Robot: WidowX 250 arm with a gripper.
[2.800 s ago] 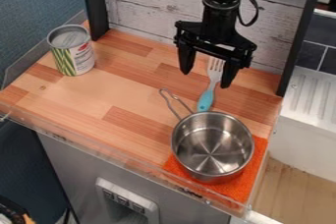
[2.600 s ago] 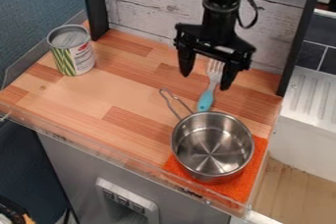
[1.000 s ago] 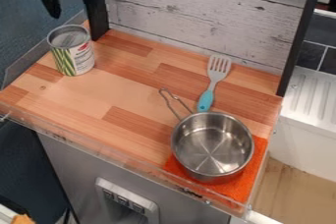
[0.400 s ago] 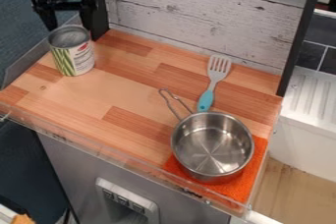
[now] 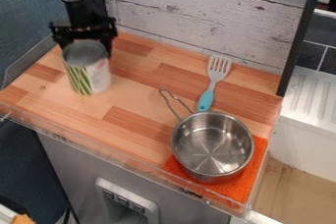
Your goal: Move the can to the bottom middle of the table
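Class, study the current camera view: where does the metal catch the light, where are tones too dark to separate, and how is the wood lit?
Camera view: bright streaks fan across the steel pot's bottom; camera view: the black gripper reads mostly as a dark shape, its parts hard to separate; camera view: the wooden counter looks fairly evenly lit.

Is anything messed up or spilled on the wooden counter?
Nothing looks spilled or broken. The only slightly odd bit is the saucepan: it sits off-centre on the orange cloth, which sticks out on the right and below. The can in the claw looks upright, with no dents that I can see.
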